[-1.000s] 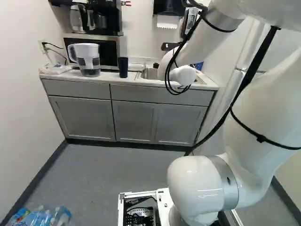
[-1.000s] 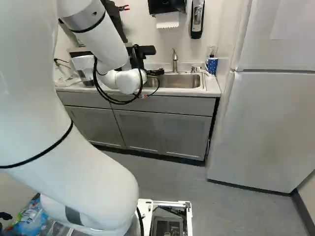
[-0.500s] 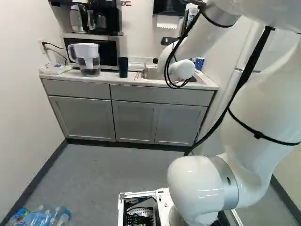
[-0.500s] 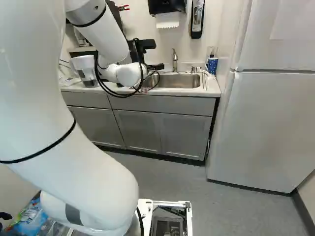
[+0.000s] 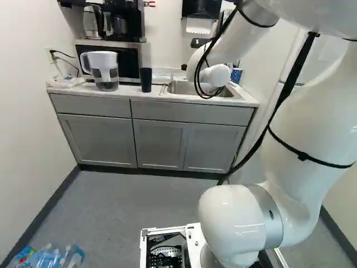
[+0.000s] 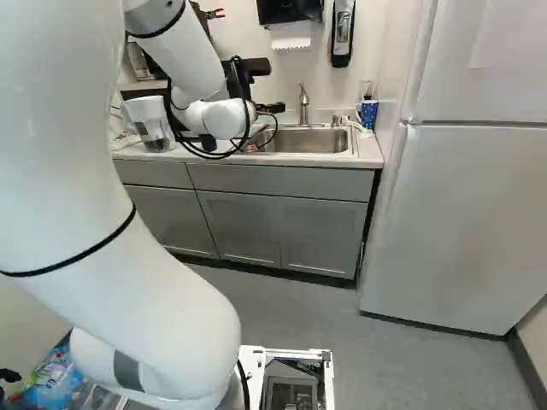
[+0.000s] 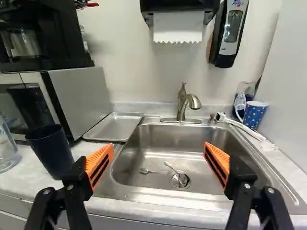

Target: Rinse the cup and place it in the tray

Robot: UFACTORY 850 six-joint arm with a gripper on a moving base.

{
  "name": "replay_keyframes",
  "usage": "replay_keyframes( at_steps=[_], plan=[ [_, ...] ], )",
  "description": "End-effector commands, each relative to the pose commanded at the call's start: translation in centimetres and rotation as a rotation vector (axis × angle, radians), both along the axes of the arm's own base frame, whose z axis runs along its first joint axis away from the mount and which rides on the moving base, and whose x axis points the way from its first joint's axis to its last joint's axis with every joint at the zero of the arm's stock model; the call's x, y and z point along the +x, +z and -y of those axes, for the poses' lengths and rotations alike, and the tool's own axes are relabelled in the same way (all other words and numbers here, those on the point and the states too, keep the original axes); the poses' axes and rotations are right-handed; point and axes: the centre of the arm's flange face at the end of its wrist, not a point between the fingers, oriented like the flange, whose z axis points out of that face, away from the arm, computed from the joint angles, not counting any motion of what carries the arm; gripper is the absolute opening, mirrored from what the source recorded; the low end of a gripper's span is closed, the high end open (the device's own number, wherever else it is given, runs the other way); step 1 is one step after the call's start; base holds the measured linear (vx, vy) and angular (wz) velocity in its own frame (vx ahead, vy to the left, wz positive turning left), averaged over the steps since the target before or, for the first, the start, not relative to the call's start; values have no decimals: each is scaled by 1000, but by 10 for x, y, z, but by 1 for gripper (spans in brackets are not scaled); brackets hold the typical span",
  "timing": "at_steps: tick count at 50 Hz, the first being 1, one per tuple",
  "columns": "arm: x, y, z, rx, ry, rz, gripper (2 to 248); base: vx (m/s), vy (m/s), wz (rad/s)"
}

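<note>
In the right base view my gripper (image 6: 271, 108) is partly hidden behind the wrist and cables, near the counter by the sink. Its two orange-padded fingers stand wide open in the wrist view, the gripper (image 7: 159, 147) holding nothing and facing the steel sink (image 7: 158, 165). A dark blue cup (image 7: 50, 149) stands upright on the counter beside one finger, outside the gap; the left base view shows this cup (image 5: 145, 80) right of the pitcher. The shallow metal tray (image 7: 113, 127) lies between microwave and sink, with nothing on it. The faucet (image 7: 183, 103) rises behind the basin.
A spotted blue cup (image 7: 254, 115) and a sprayer hose (image 7: 247, 129) are at the sink's far side. The microwave (image 7: 79, 98) and a water pitcher (image 5: 105, 70) flank the dark cup. Spoons (image 7: 153, 171) lie in the basin. A fridge (image 6: 466, 213) stands beside the counter.
The wrist has risen and shifted slightly left in the left base view; in the right base view the gripper has come up a little. Base, cup and tray have not moved.
</note>
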Motion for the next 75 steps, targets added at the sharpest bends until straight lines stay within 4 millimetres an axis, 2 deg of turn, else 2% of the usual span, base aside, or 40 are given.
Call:
replay_keyframes(
  at_steps=[40,75],
  plan=[
    [26,35,0,0,2,-10,247,0,0,0],
    [40,61,0,3,3,-72,247,0,0,0]
  ],
)
